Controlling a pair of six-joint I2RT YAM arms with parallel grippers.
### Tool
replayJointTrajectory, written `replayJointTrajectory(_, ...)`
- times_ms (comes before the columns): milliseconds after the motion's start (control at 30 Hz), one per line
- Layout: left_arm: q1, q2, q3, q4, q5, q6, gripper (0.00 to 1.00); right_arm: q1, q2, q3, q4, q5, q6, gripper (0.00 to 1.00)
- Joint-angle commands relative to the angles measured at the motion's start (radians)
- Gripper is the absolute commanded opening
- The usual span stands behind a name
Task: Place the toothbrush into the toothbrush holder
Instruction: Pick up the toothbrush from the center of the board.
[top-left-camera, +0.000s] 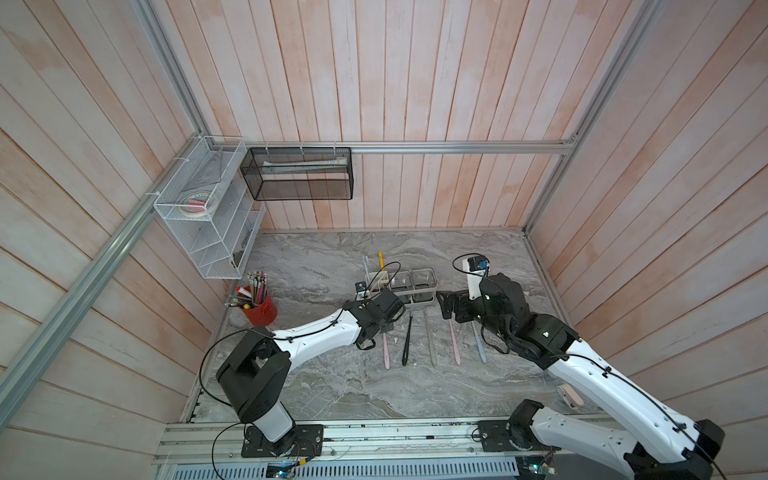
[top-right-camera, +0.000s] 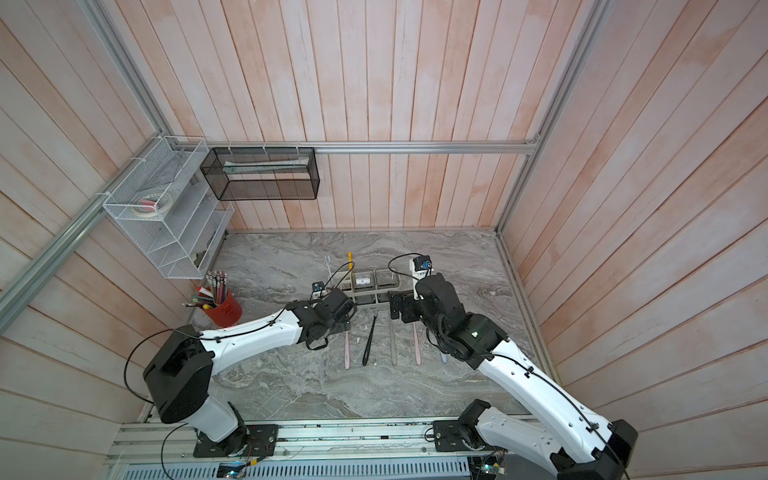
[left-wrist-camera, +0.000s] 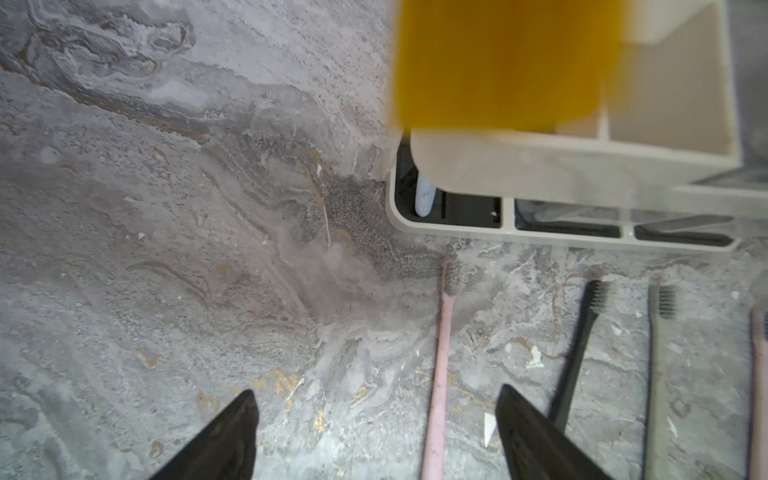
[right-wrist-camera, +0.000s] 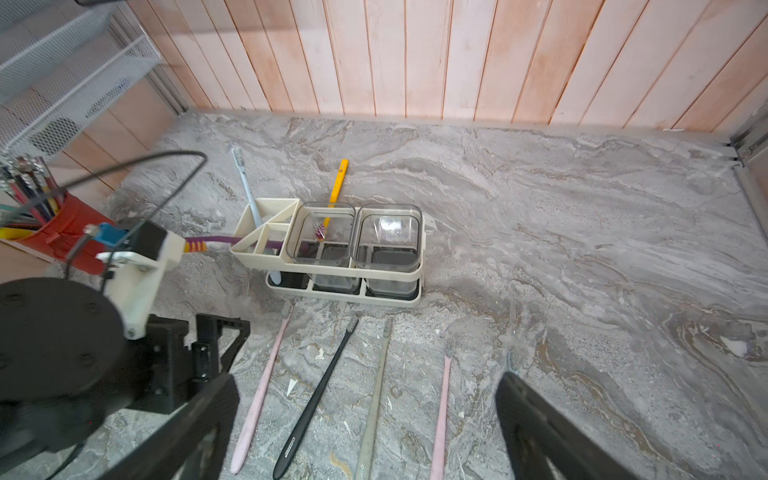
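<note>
Two tools, both with jaws spread wide and gripping nothing. Of these, the left tool (left-wrist-camera: 376, 390) hangs low over the handle of the pink brush (left-wrist-camera: 440, 353), which runs between its jaws in the left wrist view; contact cannot be judged. The right tool (right-wrist-camera: 365, 376) hovers over the bristle ends of the loose row, facing the holder (right-wrist-camera: 345, 296), which stands upright near the middle of the surface (right-wrist-camera: 582, 249), just beyond those bristle ends. Done, as far as can be seen: three brushes are in it. The blue brush (right-wrist-camera: 245, 178) stands in the slot section (right-wrist-camera: 270, 226), the yellow brush (right-wrist-camera: 336, 187) leans head-down in the adjoining clear cup (right-wrist-camera: 324, 249), and the purple brush (right-wrist-camera: 220, 240) passes through the slot section at a very flat tilt, its striped end sticking out sideways; whether it is properly seated cannot be told. The second clear cup (right-wrist-camera: 388, 249) holds nothing visible. Left to do: five brushes lie flat, side by side and apart, namely the pink brush, black brush (right-wrist-camera: 316, 395), grey brush (right-wrist-camera: 374, 403), second pink brush (right-wrist-camera: 441, 411) and pale brush (top-left-camera: 480, 349). Judged stage: between placements, the pink brush being the likely next pick.
</note>
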Motion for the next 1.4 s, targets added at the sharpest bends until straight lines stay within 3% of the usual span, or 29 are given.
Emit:
replayJointTrajectory(0,-0.002,0.041,0.054,-0.060,-0.035,-0.007,0.88,-0.004,-0.040,-0.015,0.007,0.020,-0.023,0.98)
replayJointTrajectory(333,-0.026,0.147,0.145,-0.065,-0.025,0.007,0.87,-0.004,-0.117,-0.050,0.043,-0.001,-0.047,0.98)
replayJointTrajectory(700,-0.033,0.245,0.155,0.017,0.010,0.026,0.77,-0.005,-0.135,-0.067,0.063,-0.019,-0.050,0.98)
replayJointTrajectory(933,-0.028,0.301,0.160,0.069,0.019,0.058,0.56,-0.004,-0.157,-0.080,0.064,-0.026,-0.040,0.98)
replayJointTrajectory(1200,-0.021,0.346,0.178,0.093,0.015,0.074,0.55,-0.004,-0.163,-0.077,0.060,-0.036,-0.036,0.98)
replayJointTrajectory(1367,-0.013,0.377,0.188,0.095,0.015,0.077,0.46,-0.003,-0.168,-0.077,0.059,-0.037,-0.036,0.98)
